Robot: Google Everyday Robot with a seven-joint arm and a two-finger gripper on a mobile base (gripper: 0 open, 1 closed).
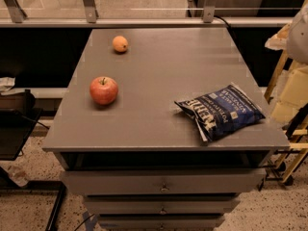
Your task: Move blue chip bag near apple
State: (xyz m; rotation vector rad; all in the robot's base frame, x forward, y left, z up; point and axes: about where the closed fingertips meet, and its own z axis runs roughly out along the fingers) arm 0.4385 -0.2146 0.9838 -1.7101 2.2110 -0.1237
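My gripper is at the right edge of this view, and I cannot tell its state. The blue chip bag (220, 112) lies front-right on the desk (159, 66), well apart from the apple (103, 90).

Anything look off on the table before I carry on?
Only mildly: the crinkly dark-blue foil chip bag lies crumpled and askew by the front right corner of the grey table, close to its edges and well apart from the round red apple. Nothing looks spilled. The hand is in view at the right edge.
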